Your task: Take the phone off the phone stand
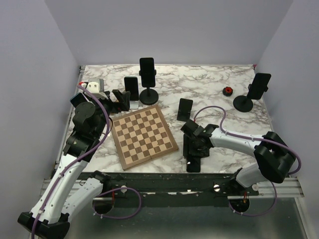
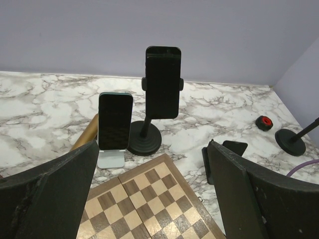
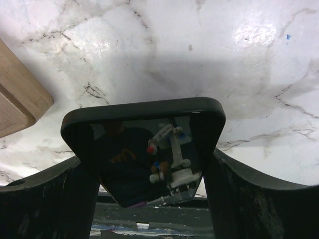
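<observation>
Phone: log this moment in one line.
right jaws: shut on phone | phone: near table front edge | left jaws: open, empty

Bright, even overhead light is covering the marble table, throwing soft, short shadows. In the right wrist view glare is bleaching the marble, and the phone screen is mirroring its surroundings.

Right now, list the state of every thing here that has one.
Left tool, open, empty.
Right tool, shut on loose phone.
Tall-stand phone, mounted upright.
White-stand phone, docked, leaning back.
Middle phone, standing tilted.
Far-right phone, mounted.
Chessboard, flat, no pieces.
</observation>
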You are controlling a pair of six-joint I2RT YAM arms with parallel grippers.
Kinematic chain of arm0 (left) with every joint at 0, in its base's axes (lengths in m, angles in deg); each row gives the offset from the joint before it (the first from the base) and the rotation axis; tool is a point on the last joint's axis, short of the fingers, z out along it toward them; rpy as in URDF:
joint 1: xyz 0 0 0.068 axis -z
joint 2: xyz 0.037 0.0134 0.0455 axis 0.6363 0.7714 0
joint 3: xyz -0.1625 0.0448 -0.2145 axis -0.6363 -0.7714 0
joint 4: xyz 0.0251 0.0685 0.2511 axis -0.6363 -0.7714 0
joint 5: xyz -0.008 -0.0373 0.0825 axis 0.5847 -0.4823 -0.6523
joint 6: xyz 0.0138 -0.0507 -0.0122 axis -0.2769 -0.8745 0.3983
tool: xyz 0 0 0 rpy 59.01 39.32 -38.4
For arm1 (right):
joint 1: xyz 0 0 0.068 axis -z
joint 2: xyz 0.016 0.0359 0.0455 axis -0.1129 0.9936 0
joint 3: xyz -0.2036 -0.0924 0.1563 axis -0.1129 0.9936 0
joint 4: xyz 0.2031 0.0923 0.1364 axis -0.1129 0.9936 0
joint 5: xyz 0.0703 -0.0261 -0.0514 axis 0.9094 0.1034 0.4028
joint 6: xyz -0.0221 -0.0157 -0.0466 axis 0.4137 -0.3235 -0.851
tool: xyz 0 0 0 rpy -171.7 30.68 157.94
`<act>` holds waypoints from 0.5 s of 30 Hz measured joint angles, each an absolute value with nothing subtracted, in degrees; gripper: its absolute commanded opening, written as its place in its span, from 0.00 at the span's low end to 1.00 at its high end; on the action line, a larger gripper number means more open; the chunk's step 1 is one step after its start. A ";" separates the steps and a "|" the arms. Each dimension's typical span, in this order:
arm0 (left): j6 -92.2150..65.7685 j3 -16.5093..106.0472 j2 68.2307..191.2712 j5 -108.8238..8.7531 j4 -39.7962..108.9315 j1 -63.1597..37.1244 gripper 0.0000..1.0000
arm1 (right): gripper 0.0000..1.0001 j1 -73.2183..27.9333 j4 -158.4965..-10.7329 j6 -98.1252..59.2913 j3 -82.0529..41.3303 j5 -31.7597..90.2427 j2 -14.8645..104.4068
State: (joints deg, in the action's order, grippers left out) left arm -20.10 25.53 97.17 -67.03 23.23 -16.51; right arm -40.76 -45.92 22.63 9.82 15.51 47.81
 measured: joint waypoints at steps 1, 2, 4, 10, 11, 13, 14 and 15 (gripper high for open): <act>-20.12 25.53 97.17 -67.01 23.21 -16.51 0.98 | 0.68 -40.89 -45.99 22.87 9.82 15.05 47.94; -20.12 25.53 97.17 -67.01 23.21 -16.51 0.98 | 0.69 -41.00 -46.08 23.13 9.82 14.75 48.09; -20.15 25.53 97.17 -67.01 23.21 -16.51 0.98 | 0.71 -41.09 -46.12 23.39 9.82 14.40 48.24; -20.15 25.53 97.28 -66.98 23.21 -16.51 0.98 | 0.84 -41.20 -46.18 23.90 9.82 13.74 48.38; -20.15 25.53 97.30 -66.98 23.19 -16.51 0.98 | 0.88 -41.20 -46.18 23.94 9.82 13.63 48.40; -20.15 25.53 97.35 -66.98 23.19 -16.51 0.98 | 1.00 -41.22 -46.23 24.05 9.82 13.42 48.40; -20.15 25.53 97.37 -66.98 23.19 -16.51 0.98 | 1.00 -41.24 -46.49 24.18 9.80 13.31 48.40; -20.15 25.53 97.41 -66.98 23.19 -16.51 0.98 | 1.00 -41.33 -46.77 24.18 9.76 13.20 48.38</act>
